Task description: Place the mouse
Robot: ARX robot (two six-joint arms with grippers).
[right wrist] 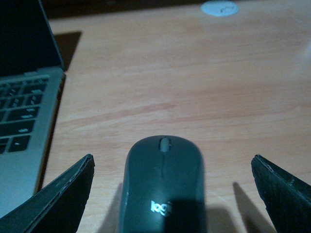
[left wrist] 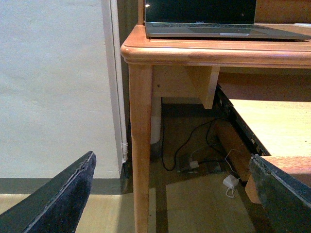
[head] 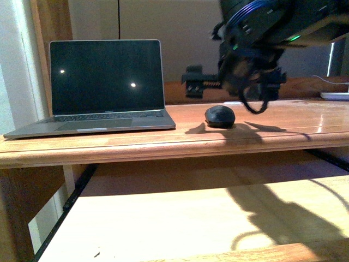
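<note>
Mouse on tabletop beside laptop: placing seems done. My right claw straddles it, wide open and empty; next, lift clear.

Laptop at left on desk top, mouse to its right on the same surface, apart from it, lower shelf below and in front

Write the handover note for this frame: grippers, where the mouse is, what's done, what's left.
Right gripper: open, fingers either side of the mouse, not touching it.
Left gripper: open, empty, low beside the desk leg.
Mouse: flat on the desk, right of the laptop, apart from it.
Done: mouse appears placed and released.
To do: probably only lifting the right arm clear.
</note>
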